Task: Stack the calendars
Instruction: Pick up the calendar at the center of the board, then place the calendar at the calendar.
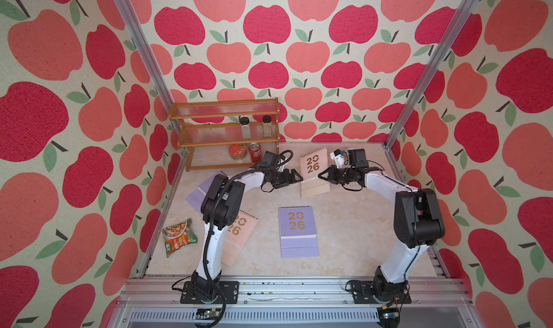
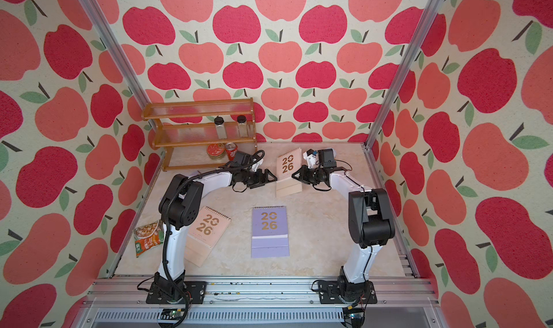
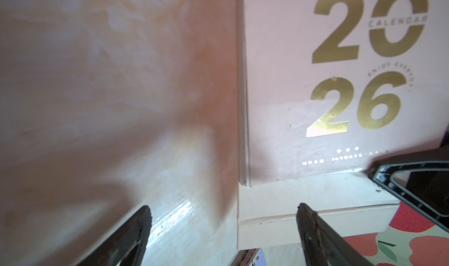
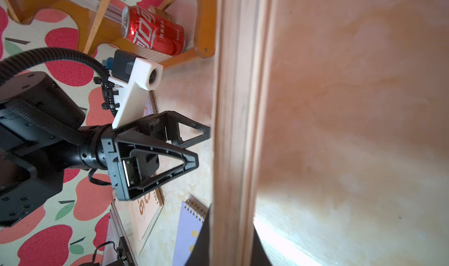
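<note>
Landmark: wooden rack (image 1: 224,132), back left on the table (image 1: 359,221). Your right end effector (image 1: 320,175) is clamped on the right edge of a peach calendar (image 1: 312,164), just off the rack's right end. In the right wrist view that calendar's edge (image 4: 238,107) sits pinched between the two fingers. The cover tilts up and faces the arm bases, gold "2026" legible, with a pale lower flap beneath it. You cannot tell from either top view whether that flap rests on the table. Your left end effector (image 1: 300,177) has its fingers apart and holds nothing. It sits at the same calendar's left edge, between calendar and rack. In the left wrist view one fingertip (image 3: 303,211) lies over the pale flap and the other over bare table; contact cannot be judged. A lavender calendar (image 1: 297,230) lies flat, well in front of the rack and right of it, cover up. A second peach calendar (image 2: 206,230) lies flat and skewed in front of the rack, partly under your left arm. A second lavender calendar (image 1: 199,191) lies just in front of the rack, mostly hidden by that arm. No calendar rests on another. A snack packet (image 1: 179,236) lies in front of the rack's left end. A cola can (image 1: 255,155) and a red tin (image 1: 238,149) stand on the rack's bottom shelf.
</note>
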